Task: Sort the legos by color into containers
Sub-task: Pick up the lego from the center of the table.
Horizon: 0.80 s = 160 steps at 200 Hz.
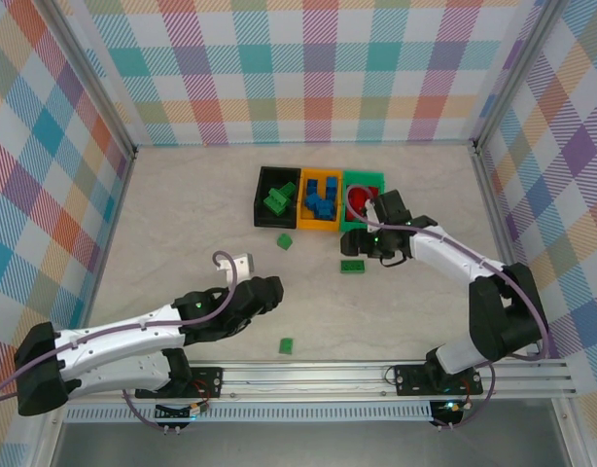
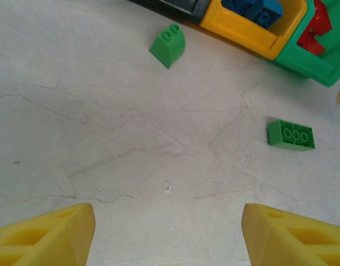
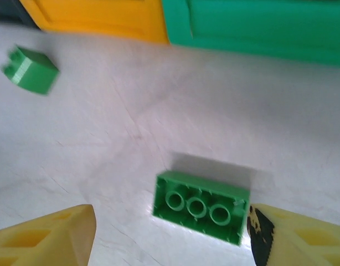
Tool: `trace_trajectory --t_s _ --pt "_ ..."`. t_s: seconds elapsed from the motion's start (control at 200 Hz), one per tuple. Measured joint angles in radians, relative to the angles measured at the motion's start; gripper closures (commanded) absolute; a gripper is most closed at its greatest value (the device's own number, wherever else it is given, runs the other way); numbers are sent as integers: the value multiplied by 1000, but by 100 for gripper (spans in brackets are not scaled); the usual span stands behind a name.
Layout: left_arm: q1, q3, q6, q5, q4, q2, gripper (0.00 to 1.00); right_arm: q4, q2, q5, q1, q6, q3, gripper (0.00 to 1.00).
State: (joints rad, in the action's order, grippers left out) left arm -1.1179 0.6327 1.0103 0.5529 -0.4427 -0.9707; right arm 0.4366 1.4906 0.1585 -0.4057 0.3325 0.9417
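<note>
The sort looks nearly done: green legos sit in the black bin (image 1: 264, 199), blue in the orange bin (image 1: 305, 209), red in the green bin (image 1: 376, 179); three green bricks are loose on the surface (image 1: 182, 214). The right arm's (image 1: 444, 258) jaws stand wide and empty above the flat green brick (image 3: 202, 206), underside up, just near of the green bin; next they must drop astride it, close, and carry it left to the black bin. The left arm's (image 1: 133, 341) jaws, also wide and empty, hover nearer, the small green brick (image 2: 168, 45) beyond them.
</note>
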Motion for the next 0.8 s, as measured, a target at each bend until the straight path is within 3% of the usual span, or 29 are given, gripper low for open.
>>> trace_trajectory --t_s 0.06,0.135,0.43,0.8 --pt "0 -18 8 15 1 29 30 16 6 -3 -7 -13 -22 26" --pt "0 -38 17 29 0 56 30 30 29 -16 -19 -29 -26 0" --pt "0 -48 40 37 -17 90 30 60 167 -114 -129 -31 38 0" --pt "0 -94 64 53 -64 195 30 80 223 -237 -150 5 57 29"
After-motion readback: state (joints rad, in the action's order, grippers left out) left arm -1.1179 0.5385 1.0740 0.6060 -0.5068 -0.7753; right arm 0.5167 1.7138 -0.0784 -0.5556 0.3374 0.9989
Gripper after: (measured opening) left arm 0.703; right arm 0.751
